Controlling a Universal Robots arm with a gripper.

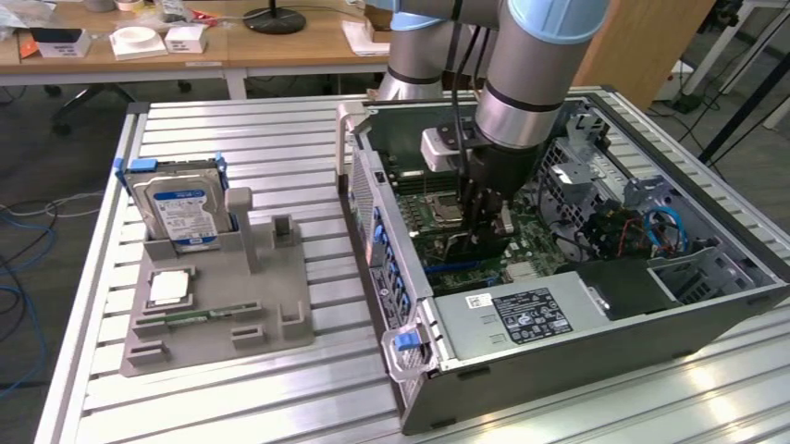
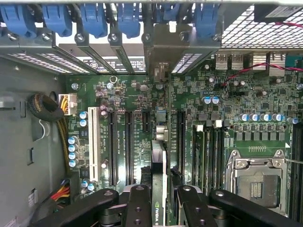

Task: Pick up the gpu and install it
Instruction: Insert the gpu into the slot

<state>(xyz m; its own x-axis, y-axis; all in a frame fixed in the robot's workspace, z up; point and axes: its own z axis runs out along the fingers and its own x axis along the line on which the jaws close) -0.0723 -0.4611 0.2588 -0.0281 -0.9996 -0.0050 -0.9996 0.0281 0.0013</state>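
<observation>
Inside the open computer case (image 1: 413, 388), my gripper (image 1: 484, 236) reaches down over the green motherboard (image 1: 524, 240). It is shut on the gpu (image 1: 460, 244). In the wrist view the gpu (image 2: 159, 156) shows edge-on as a thin card, with a black finger (image 2: 139, 208) against each face, and my gripper (image 2: 161, 201) closes around it. The card stands upright, in line with a long black expansion slot on the motherboard (image 2: 142, 94). Its silver end bracket (image 2: 163, 47) lies against the case's rear slot openings. I cannot tell whether its lower edge sits in the slot.
A grey parts holder (image 1: 265, 319) on the slatted table carries a silver hard drive (image 1: 183, 208), a small memory stick (image 1: 203, 314) and a square chip (image 1: 169, 289). Around the card are blue slot clips (image 2: 92, 19), a CPU socket (image 2: 258, 182), a cable bundle (image 2: 47, 109) and the power supply (image 1: 519, 314).
</observation>
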